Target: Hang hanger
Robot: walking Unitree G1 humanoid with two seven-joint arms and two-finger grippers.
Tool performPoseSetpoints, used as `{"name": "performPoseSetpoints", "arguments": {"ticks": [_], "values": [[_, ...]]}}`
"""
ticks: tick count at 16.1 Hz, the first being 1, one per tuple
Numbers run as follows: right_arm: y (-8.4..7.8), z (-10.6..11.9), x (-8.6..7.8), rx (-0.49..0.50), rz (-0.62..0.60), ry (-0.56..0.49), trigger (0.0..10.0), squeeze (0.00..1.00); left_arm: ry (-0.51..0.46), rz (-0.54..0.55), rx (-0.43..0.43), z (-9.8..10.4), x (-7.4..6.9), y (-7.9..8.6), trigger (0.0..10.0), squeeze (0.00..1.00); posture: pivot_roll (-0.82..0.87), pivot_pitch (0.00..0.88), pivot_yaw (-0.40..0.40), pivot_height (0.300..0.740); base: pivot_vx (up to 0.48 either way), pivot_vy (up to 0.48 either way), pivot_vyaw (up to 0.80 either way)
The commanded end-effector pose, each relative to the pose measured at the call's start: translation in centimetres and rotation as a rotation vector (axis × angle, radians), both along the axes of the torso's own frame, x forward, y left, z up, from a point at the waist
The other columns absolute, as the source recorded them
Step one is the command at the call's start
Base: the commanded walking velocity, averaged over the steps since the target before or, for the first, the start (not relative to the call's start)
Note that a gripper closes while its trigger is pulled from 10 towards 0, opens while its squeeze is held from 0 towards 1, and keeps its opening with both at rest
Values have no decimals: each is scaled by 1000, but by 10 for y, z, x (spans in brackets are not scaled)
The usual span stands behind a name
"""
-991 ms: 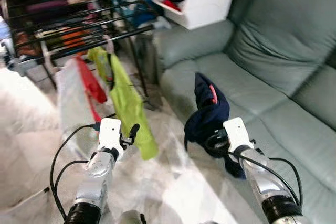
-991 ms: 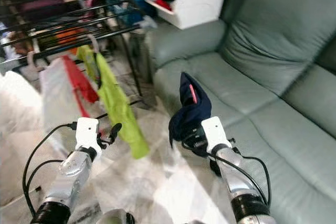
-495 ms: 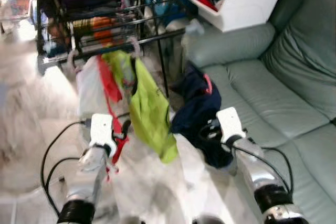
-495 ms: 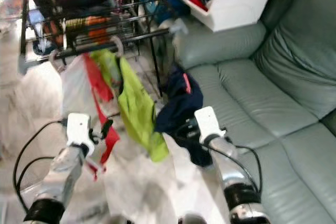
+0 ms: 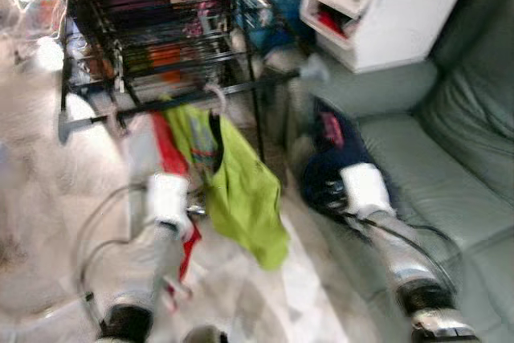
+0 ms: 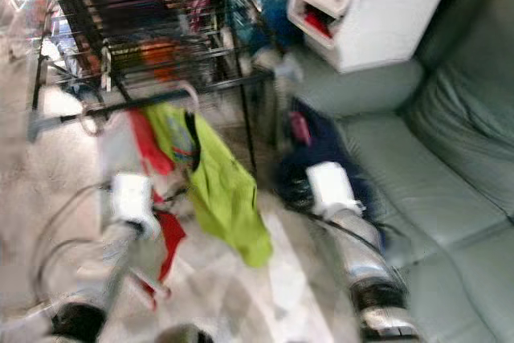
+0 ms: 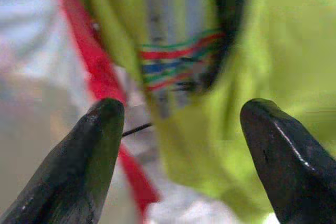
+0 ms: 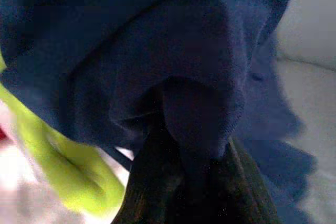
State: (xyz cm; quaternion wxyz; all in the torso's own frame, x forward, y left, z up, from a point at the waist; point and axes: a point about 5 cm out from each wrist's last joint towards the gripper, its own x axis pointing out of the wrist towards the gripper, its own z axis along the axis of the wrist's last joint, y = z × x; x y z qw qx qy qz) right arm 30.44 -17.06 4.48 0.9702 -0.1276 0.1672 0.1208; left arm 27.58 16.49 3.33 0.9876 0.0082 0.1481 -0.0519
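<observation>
Clearly, a navy garment (image 5: pixel 328 168) is clamped in the closed jaws of the right gripper (image 8: pixel 184 166) — held beside the sofa (image 5: pixel 450 174), near the black rack (image 5: pixel 152 46). Jaws of the left gripper (image 7: pixel 181 145) are spread wide — nothing held — before a lime-green shirt (image 5: pixel 241 190).

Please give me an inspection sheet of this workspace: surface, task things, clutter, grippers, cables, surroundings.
Surface: pale floor, blurred.
Task things: navy garment in the right gripper; hanger itself cannot be made out.
Clutter: lime-green garment and red garment hang on the black drying rack.
Grippers: right shut on the navy garment; left gripper open, facing the lime-green garment.
Cables: black cables along both arms.
Surroundings: grey-green sofa, white cabinet.
</observation>
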Motion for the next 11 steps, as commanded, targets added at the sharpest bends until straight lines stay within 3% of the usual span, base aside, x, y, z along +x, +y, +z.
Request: {"name": "performPoseSetpoints", "arguments": {"ticks": [1, 7, 11], "values": [[-10, 7, 3, -3, -14, -33, 10000, 0, -14, -12, -3, 4, 3, -8, 10000, 0, -58, 5, 36, 740, 304, 375, 0], [-7, 17, 9, 33, -32, -98, 10000, 0, -15, -26, 4, 4, 3, -12, 10000, 0, -54, 10, 37, 740, 316, 354, 0], [-7, 22, 18, 43, -33, -101, 10000, 0, -10, -33, 14, 4, 1, -15, 10000, 0, -47, 19, 38, 740, 0, 0, 0]]}}
